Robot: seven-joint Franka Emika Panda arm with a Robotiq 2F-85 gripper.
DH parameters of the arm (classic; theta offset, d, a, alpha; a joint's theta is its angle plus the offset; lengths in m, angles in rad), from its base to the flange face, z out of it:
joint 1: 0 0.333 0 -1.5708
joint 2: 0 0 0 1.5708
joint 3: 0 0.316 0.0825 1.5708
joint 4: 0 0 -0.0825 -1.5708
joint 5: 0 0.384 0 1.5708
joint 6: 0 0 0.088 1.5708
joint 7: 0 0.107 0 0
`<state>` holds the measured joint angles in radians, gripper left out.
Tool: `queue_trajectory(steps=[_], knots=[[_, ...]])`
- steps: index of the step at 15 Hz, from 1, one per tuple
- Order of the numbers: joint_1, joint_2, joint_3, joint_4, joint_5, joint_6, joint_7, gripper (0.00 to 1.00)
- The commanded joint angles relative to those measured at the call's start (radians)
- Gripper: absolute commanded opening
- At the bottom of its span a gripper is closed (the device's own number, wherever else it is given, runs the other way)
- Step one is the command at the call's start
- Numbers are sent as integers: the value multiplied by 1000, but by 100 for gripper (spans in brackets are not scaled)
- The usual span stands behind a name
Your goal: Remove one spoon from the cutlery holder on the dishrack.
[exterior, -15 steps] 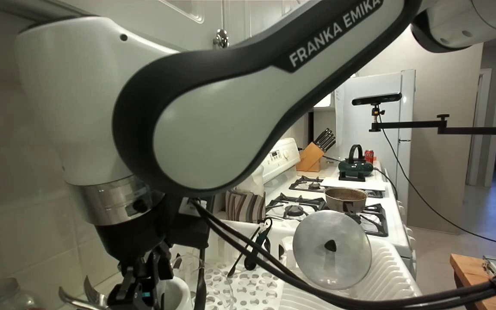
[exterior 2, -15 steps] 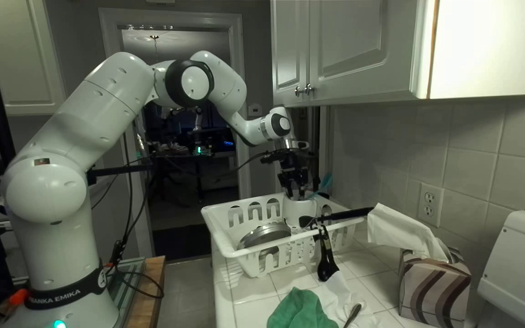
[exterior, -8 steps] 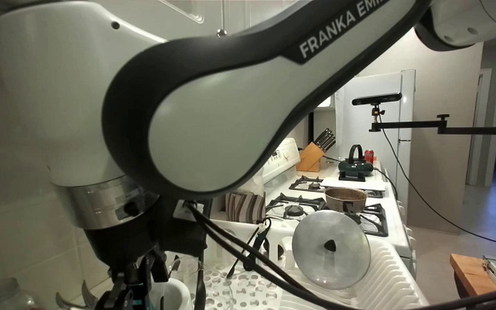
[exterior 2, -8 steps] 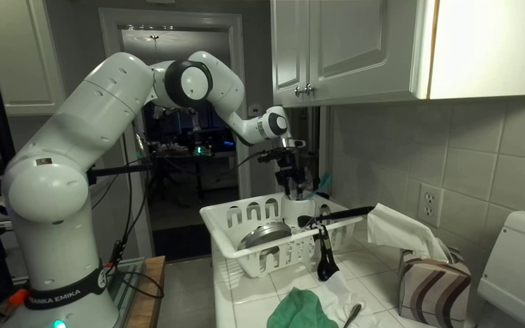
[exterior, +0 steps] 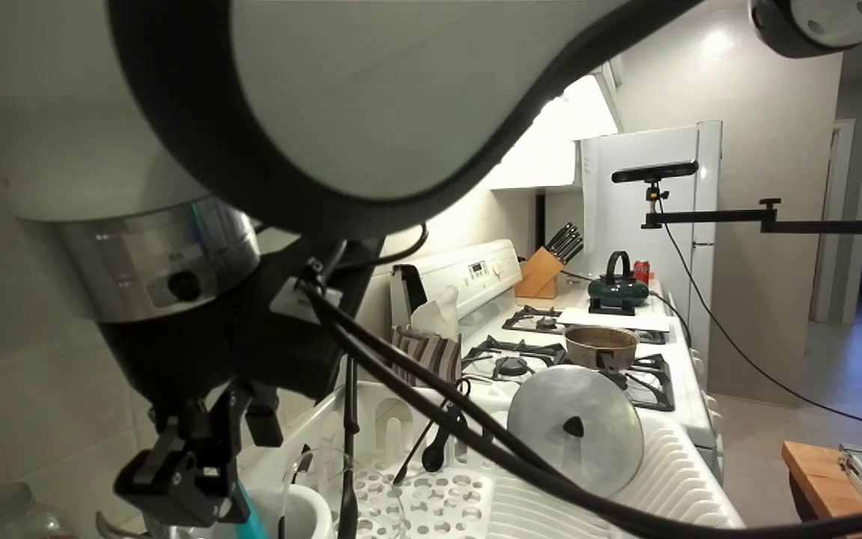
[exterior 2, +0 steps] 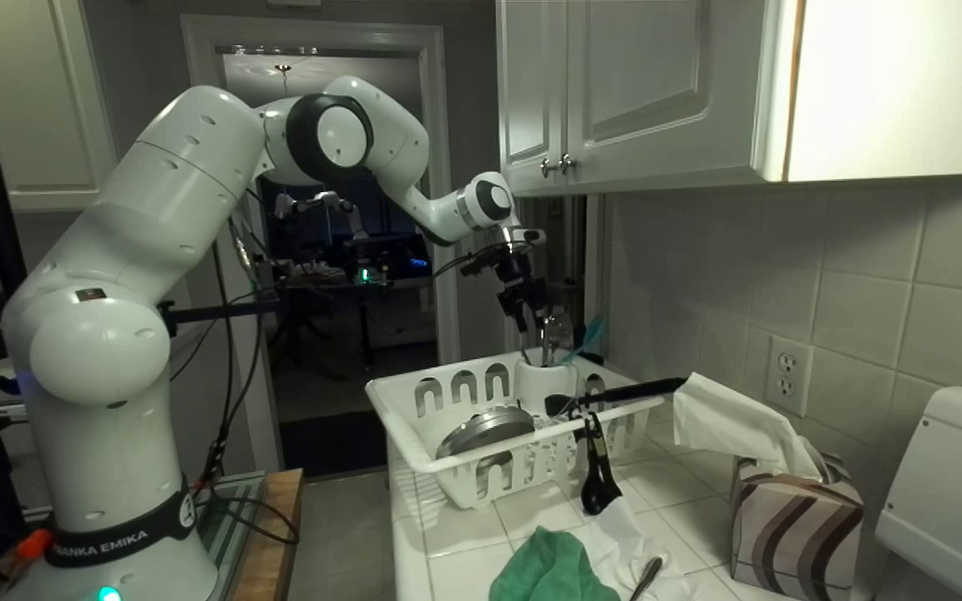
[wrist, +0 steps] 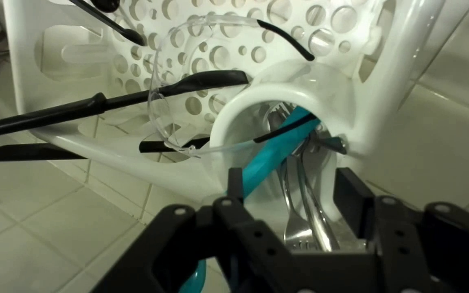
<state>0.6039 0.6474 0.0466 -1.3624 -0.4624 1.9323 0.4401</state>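
Observation:
The white cutlery holder (exterior 2: 541, 387) stands in a corner of the white dishrack (exterior 2: 456, 459). My gripper (exterior 2: 534, 324) is just above the holder in both exterior views (exterior: 210, 479). In the wrist view the gripper (wrist: 293, 191) is open, its two fingers wide apart. Between and below the fingers are a metal fork (wrist: 297, 228), a shiny metal handle (wrist: 316, 215) and a turquoise utensil (wrist: 273, 154), all leaning out of the holder (wrist: 275, 90). The left finger overlaps the turquoise utensil in view; contact cannot be told. I cannot make out which metal piece is a spoon.
Clear glasses (wrist: 156, 77) hang at the holder's rim. Black-handled utensils (wrist: 59, 114) cross the rack's edge. A silver lid (exterior: 577, 434) stands in the rack. A tissue box (exterior 2: 794, 526) and green cloth (exterior 2: 552, 568) lie on the counter. Cabinets (exterior 2: 640, 92) hang above the tiled wall.
My gripper has risen from the holder and shifted left in both exterior views. The turquoise utensil and metal handles below it show more now. The holder and rack stay in place.

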Motion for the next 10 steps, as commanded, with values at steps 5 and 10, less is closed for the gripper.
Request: queue_trajectory(steps=[5, 10], knots=[[8, -20, 11, 14, 13, -16, -10, 63], [-28, 12, 32, 18, 48, 44, -97, 71]])
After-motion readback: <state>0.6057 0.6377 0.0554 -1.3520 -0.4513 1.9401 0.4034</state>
